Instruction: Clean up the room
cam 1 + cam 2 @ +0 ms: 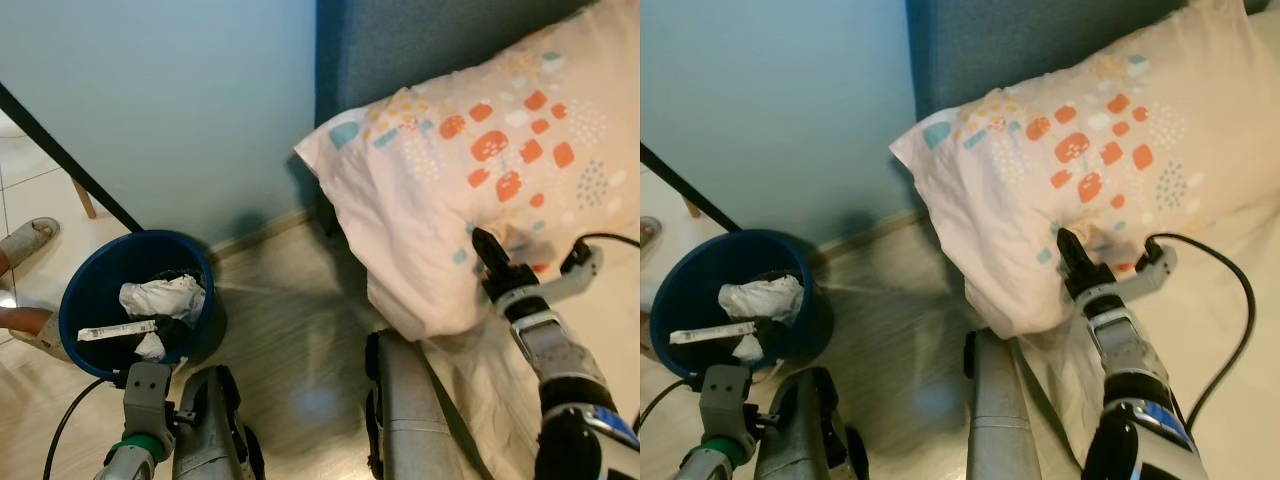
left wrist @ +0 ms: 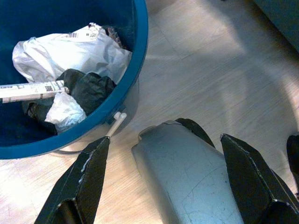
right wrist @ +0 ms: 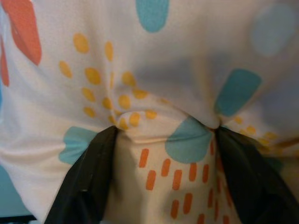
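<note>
The right gripper [image 3: 161, 140] had a fold of the patterned pillow [image 1: 480, 160] bunched between its fingers [image 3: 88, 182] on the bed [image 1: 1230, 400]. A firm pinch seemed wise before dragging. The left gripper [image 2: 163, 163] hung spread, empty, just beside the blue bin [image 1: 85, 290].

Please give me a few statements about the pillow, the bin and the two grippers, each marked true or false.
1. The right gripper has its fingers pinching a fold of the patterned pillow. True.
2. The blue bin holds nothing. False: crumpled white paper and dark scraps lie in it.
3. The left gripper holds a piece of rubbish. False: its fingers are spread with nothing between them, low beside the bin.
4. The pillow's corner overhangs the wooden floor. True.
5. The pillow is plain white. False: it bears orange, yellow and teal marks.
</note>
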`<state>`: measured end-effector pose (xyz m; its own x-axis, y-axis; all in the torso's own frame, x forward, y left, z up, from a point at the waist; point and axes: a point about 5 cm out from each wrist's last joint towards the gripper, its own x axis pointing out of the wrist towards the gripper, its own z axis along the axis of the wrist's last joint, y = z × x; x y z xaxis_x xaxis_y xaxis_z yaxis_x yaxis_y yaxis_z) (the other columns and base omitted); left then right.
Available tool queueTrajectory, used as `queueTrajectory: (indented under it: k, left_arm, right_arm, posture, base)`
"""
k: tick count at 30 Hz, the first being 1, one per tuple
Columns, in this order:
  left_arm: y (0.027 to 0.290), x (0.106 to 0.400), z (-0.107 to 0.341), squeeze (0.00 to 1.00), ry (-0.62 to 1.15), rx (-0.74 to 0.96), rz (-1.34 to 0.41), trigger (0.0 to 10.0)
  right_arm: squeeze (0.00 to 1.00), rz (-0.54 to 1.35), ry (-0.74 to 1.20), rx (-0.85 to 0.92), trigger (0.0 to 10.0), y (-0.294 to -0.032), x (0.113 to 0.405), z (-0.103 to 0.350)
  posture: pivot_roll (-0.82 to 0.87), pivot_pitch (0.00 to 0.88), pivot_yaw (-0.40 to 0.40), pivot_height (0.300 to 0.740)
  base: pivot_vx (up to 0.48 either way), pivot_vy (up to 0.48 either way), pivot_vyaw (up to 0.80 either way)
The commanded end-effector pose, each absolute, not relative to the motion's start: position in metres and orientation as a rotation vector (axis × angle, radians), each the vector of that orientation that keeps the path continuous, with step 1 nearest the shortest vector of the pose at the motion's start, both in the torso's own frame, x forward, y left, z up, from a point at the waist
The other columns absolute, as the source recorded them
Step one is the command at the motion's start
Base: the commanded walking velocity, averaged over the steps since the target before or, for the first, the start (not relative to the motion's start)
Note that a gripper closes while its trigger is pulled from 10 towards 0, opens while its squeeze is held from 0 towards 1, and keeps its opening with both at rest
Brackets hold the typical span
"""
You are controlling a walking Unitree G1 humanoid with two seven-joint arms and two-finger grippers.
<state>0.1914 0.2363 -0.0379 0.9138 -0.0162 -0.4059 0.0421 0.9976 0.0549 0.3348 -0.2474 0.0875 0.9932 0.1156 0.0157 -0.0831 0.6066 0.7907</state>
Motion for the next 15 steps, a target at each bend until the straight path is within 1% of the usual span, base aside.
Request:
queueTrajectory:
  k: [1, 5, 9, 12, 15]
  left_arm:
    - [0.236, 0.174, -0.049, 0.00, 0.484, 0.053, -0.036, 10.0]
    - [0.238, 0.177, -0.045, 0.00, 0.467, 0.061, -0.037, 10.0]
    - [0.238, 0.178, -0.044, 0.00, 0.459, 0.067, -0.040, 10.0]
    - [0.238, 0.178, -0.043, 0.00, 0.457, 0.069, -0.041, 10.0]
    - [0.239, 0.178, -0.043, 0.00, 0.455, 0.070, -0.038, 10.0]
  right_arm:
    - [0.00, 0.115, 0.158, 0.921, 0.0, -0.230, 0.330, 0.066]
    - [0.00, 0.064, 0.155, 0.902, 0.0, -0.228, 0.339, 0.073]
    - [0.00, -0.027, 0.140, 0.880, 0.0, -0.238, 0.342, 0.077]
    - [0.00, -0.036, 0.112, 0.889, 0.0, -0.242, 0.344, 0.082]
    - [0.00, -0.024, 0.098, 0.846, 0.0, -0.244, 0.347, 0.088]
  posture:
    - [-0.05, 0.344, 0.088, 0.560]
    - [-0.05, 0.351, 0.089, 0.560]
    - [-0.04, 0.351, 0.087, 0.560]
    - [-0.04, 0.351, 0.087, 0.560]
    - [-0.04, 0.351, 0.087, 0.560]
  base:
    - [0.000, 0.000, 0.00]
    - [0.000, 0.000, 0.00]
    - [0.000, 0.000, 0.00]
    - [0.000, 0.000, 0.00]
    - [0.000, 0.000, 0.00]
